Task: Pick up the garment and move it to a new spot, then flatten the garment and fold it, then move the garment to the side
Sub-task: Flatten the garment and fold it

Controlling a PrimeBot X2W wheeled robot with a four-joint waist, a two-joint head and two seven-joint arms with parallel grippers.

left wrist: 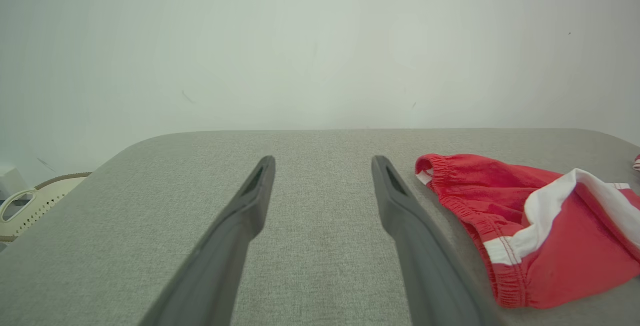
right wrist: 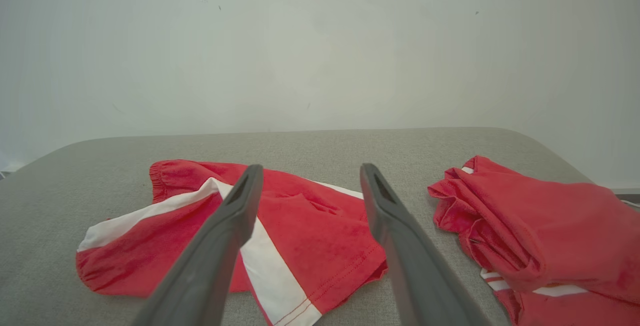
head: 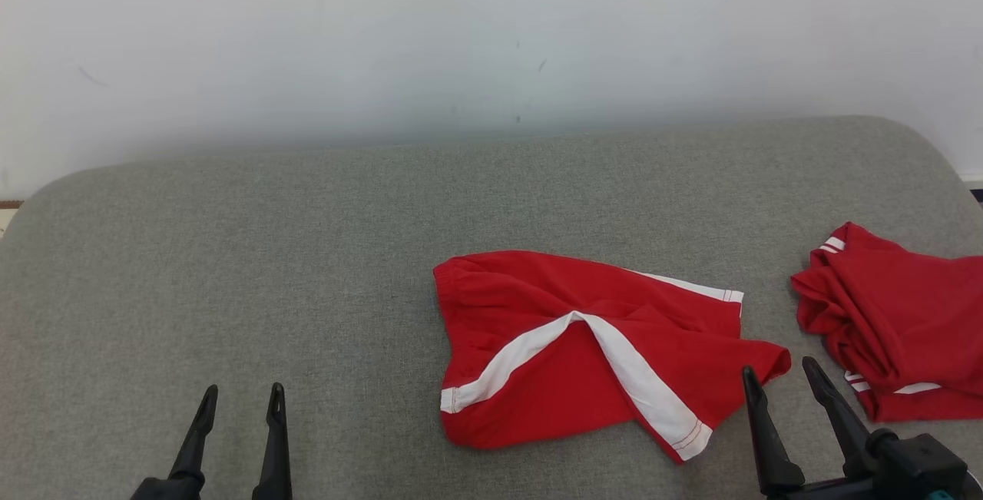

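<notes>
Left pincer [head: 243, 389]: spread wide, nothing between the fingers, above bare grey padding
Right pincer [head: 778, 365]: spread wide, empty, fingertips well above the padding, not touching the garment
Garment [head: 584, 346]: red shorts with white stripes, rumpled and partly folded over; well to the right of the left pincer, ahead and slightly left of the right pincer
Waistband [left wrist: 450, 191]: gathered elastic edge, the side nearest the left pincer, just right of its right finger in the left wrist view
Second red garment [head: 898, 323]: bunched heap with white stripes, right of the right pincer, apart from the shorts
Padded surface [head: 230, 254]: grey fabric, under both pincers
Wall [head: 491, 39]: white, ahead of both pincers, beyond the padding's far edge
Basket [left wrist: 25, 206]: pale, perforated, far left of the left pincer, off the padding's edge
</notes>
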